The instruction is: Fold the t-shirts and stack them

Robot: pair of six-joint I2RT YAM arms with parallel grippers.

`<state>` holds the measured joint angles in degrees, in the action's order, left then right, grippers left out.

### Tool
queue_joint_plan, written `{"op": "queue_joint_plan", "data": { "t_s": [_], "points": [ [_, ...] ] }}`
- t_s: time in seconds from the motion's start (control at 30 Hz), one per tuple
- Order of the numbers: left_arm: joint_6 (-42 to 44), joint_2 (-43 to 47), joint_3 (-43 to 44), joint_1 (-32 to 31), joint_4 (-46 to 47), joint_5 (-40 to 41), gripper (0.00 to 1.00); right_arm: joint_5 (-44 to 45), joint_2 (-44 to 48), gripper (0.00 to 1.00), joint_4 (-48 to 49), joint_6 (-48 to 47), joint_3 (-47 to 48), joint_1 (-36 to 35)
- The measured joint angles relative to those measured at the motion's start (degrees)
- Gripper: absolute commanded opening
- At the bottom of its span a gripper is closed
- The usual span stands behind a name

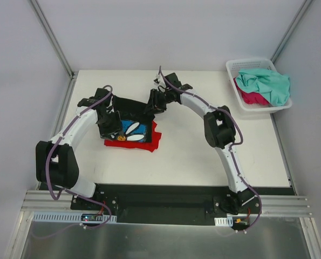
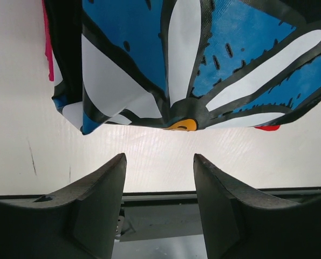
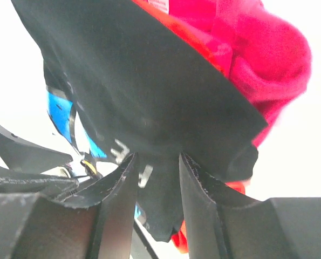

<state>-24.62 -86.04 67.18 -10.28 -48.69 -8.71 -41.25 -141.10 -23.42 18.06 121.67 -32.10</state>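
Closest to the lens, the left gripper (image 2: 159, 157) has its two dark fingers standing apart with nothing between them, only bare counter (image 1: 203, 156) showing in the gap. Just ahead of them lies the near edge of the black t-shirt (image 1: 129, 105), its daisy print (image 2: 182, 125) face up. This shirt rests on the red t-shirt (image 1: 152, 141), left of the counter's middle. To the right, the right gripper (image 3: 158, 157) is held part open above the black cloth at the shirt's far right edge, and the fabric lies limply below it.

Further right, at the counter's far corner, the white basket (image 1: 233, 67) holds the teal t-shirt (image 1: 268, 81) heaped over the magenta t-shirt (image 1: 252, 98).

The cloth looks light and soft, likely to sag and crease when lifted, and the printed patch probably bends more stiffly. A hem or corner seems the best hold, pinching the black layer alone so the red one beneath is not dragged along.
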Motion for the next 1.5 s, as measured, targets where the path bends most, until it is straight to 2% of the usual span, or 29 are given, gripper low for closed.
{"op": "queue_joint_plan", "data": {
  "t_s": [0.2, 0.33, 0.43, 0.47, 0.6, 0.7, 0.83, 1.13, 1.5],
  "points": [
    [-0.4, 4.5, 0.2, 0.3, 0.5, 2.0, 0.49, 0.9, 8.7, 0.44, -4.1, -2.2, -6.3, 0.4],
    [-0.4, 6.2, 2.3, 2.1, 1.4, 2.0, 0.45, 1.8, 20.6, 0.45, -6.1, -3.7, -12.8, 0.1],
    [-0.5, 5.1, 4.3, 2.5, 3.4, 2.7, 0.45, 2.1, 27.9, 0.46, -6.0, -4.2, -15.3, -0.6],
    [-0.5, 4.4, 5.1, 2.5, 4.0, 2.8, 0.41, 2.5, 30.7, 0.46, -5.9, -4.5, -17.0, -1.1],
    [-0.7, -1.5, 7.9, 2.5, 7.7, 2.3, 0.38, 3.3, 38.0, 0.46, -6.3, -5.1, -23.0, -3.3],
    [-0.7, -7.8, 8.7, 2.5, 9.9, 1.9, 0.34, 3.4, 39.7, 0.46, -6.7, -5.7, -26.0, -4.3],
    [-0.9, -11.6, 7.0, 2.5, 11.2, 2.0, 0.35, 4.6, 39.8, 0.46, -7.8, -6.6, -29.8, -4.1],
    [-2.4, -6.1, -0.3, 4.3, 13.8, 3.0, 0.38, 5.6, 39.8, 0.46, -9.1, -7.4, -30.8, -3.7],
    [-2.4, 1.5, 0.7, 6.3, 11.3, 3.1, 0.39, 6.1, 39.8, 0.46, -9.5, -8.3, -31.6, -3.7]
  ]
}}
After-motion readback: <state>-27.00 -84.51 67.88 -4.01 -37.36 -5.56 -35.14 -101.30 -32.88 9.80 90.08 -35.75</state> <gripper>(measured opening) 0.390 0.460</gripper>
